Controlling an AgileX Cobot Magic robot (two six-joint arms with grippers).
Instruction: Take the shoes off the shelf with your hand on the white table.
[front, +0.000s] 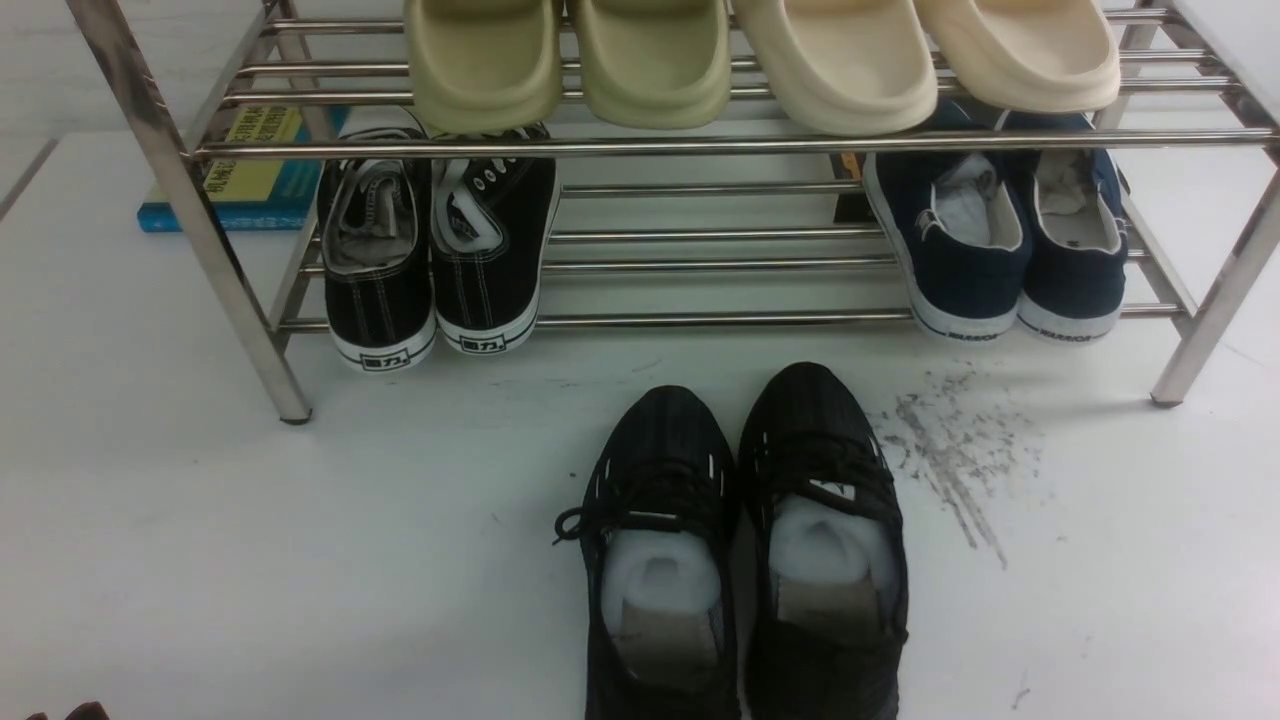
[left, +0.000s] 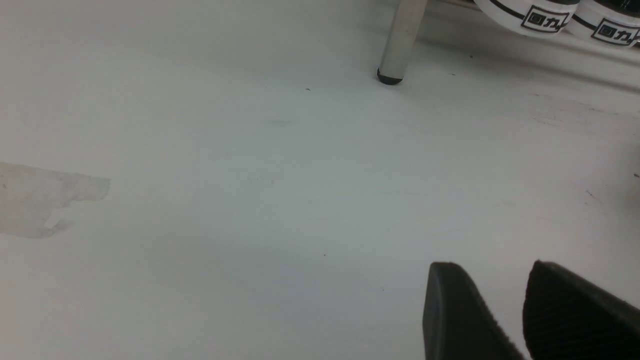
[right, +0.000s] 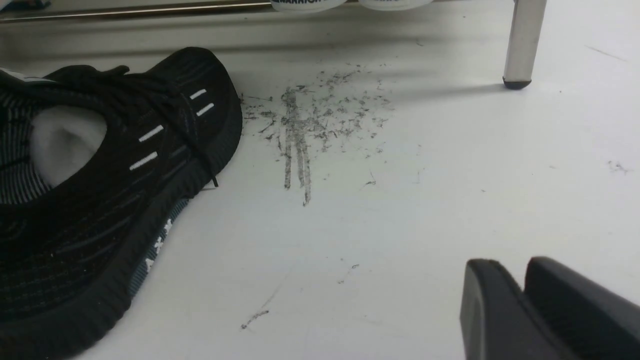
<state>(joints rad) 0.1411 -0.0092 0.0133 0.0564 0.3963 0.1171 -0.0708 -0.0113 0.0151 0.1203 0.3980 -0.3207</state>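
The shoes (front: 745, 545), a pair of all-black mesh lace-up sneakers with black soles and white paper stuffing in their openings, stand side by side and upright on the tabletop (front: 250, 560), just in front of the shelf (front: 700, 145), toes pointing toward it. They sit off the rack, before the open middle stretch of its lower tier. A patch of dark grey scuff streaks (front: 950, 450) lies just beside the right shoe's toe.

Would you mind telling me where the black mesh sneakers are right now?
In the front view the black mesh sneakers stand side by side on the white table, just in front of the shelf, with the grey scuff patch on their right.
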